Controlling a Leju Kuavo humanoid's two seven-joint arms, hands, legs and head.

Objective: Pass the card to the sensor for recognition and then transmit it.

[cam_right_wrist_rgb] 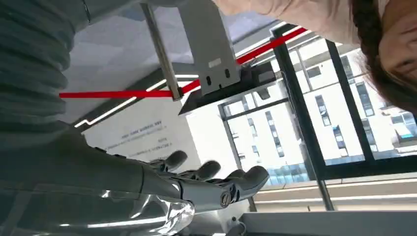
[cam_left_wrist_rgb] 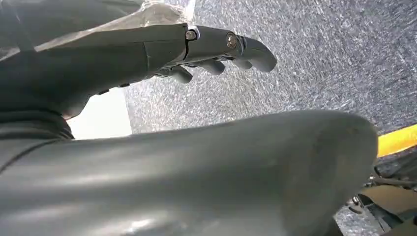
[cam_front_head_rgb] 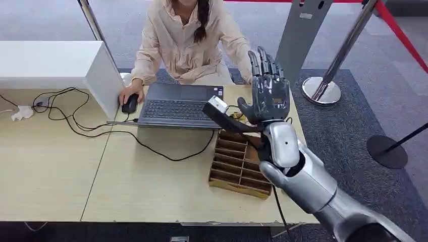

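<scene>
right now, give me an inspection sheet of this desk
surface: pale wood desk, with a white box at its far left.
job's things: a slotted wooden tray; no card seen.
clutter: laptop and mouse under a person's hand.
hands: right hand raised upright, fingers straight and apart, holding nothing; left hand over grey carpet, fingers slightly curled, nothing in it.
cables: black cable loops across the desk to the laptop.
surroundings: seated person, barrier posts with red belt, grey carpet.
</scene>
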